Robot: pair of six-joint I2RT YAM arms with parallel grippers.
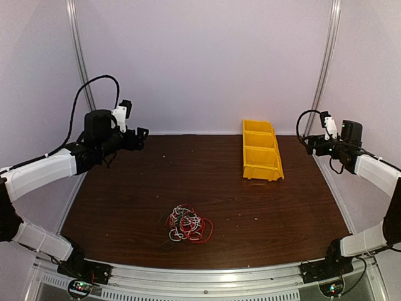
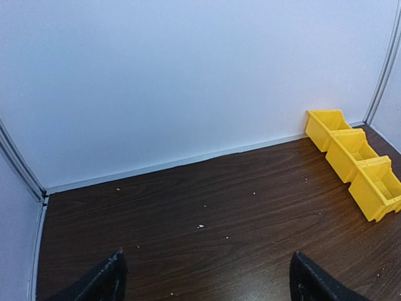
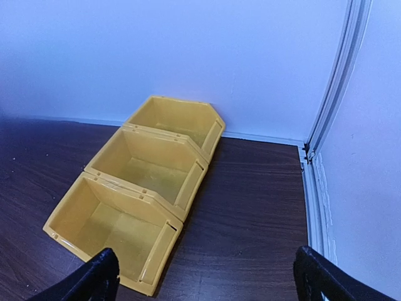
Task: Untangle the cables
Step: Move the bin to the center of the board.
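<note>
Table (image 1: 269, 213): one, dark brown wood grain, pale walls on three sides.

Arms: two. Left arm (image 1: 44, 172) comes in from the left edge, right arm (image 1: 376, 172) from the right. Both are held up off the table toward the back corners.

Yellow bins (image 1: 260, 150): three, open-topped, set touching in a row at back right. The farthest one is up against the back wall. The right wrist view shows all three from close by, with their inner walls and floors plain yellow.

Cables (image 1: 187, 224): one clump, lying flat on the table near the front edge, a little left of centre and between the two arm bases.
- Thin wires in tight overlapping loops and curls.
- Red dominates on the right and lower side, and white loops run through the middle and left. A few darker strands seem mixed in, hard to separate from the wood.
- The number of separate wires cannot be told, since the strands cross too densely.
- The clump is well apart from the bins and from both claws. Neither wrist view shows it.

Left gripper (image 2: 207, 266): released, dark fingers spread wide, only table between them. It faces the back wall.

Right gripper (image 3: 205, 260): released, fingers spread wide with nothing gripped. It is over the table just short of the nearest bin.

White specks (image 2: 200, 226): several, scattered over the back-left wood.
</note>
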